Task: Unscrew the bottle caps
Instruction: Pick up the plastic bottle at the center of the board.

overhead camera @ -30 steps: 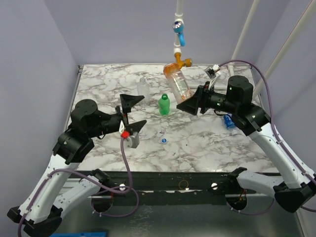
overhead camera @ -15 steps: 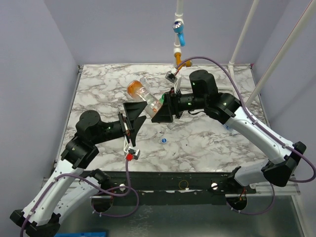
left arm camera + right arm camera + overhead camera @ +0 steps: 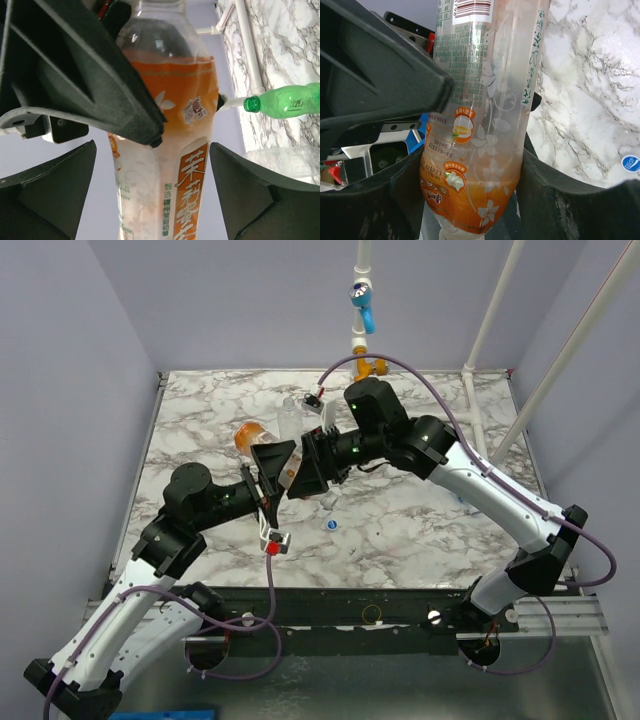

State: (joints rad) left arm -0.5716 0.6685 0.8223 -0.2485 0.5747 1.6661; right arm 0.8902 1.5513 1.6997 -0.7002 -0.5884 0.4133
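Shifted left above marble tabletop, right end effector grips orange bottle; left end effector gapes.

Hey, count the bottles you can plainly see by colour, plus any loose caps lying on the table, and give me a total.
orange bottle: 1
green bottle: 1
clear bottle: 1
blue cap, loose on the table: 1
Total: 4 in plain view
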